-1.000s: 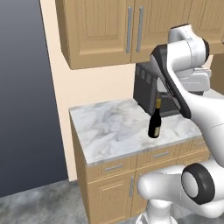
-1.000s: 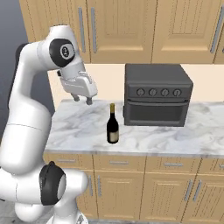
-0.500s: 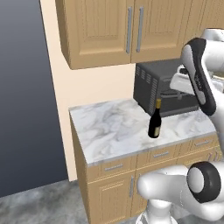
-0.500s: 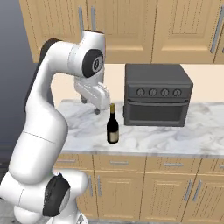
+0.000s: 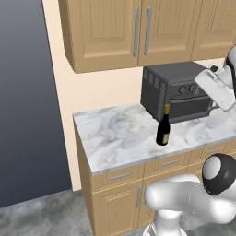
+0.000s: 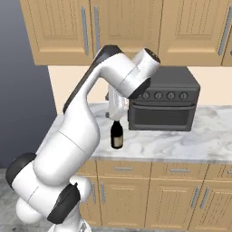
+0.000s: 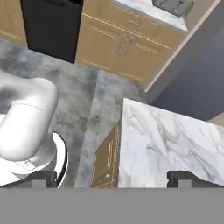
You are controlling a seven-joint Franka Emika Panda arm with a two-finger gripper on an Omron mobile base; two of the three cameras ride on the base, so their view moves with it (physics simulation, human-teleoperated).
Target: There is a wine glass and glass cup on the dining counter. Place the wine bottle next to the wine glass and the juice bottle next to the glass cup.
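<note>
Since the earlier frames the arm has swung toward the right of the left base view, and the gripper [image 6: 115, 114] has come down from the left to sit just above the bottle [image 6: 117, 135] in the right base view. Its hand now hides the bottle's neck there, so whether the fingertips touch the top is hard to say; they look just clear of it. In the hand view the two fingertips [image 7: 186, 176] stand far apart at the lower corners with nothing between them, so the gripper is wide and empty.

Right of centre in the left base view the bottle [image 5: 163, 127] stands upright on the marble worktop [image 5: 117, 133], near the front edge and just in front of the left corner of the dark toaster oven [image 5: 177, 90]. It has not shifted. The oven [image 6: 163, 99] sits at the back of the worktop [image 6: 190, 142], right of centre in the right base view, under the tan wall cabinets [image 6: 122, 27].

Looking down, the hand view shows a corner of the worktop [image 7: 170, 138] at lower right, with grey floor [image 7: 94, 107] left of it.
</note>
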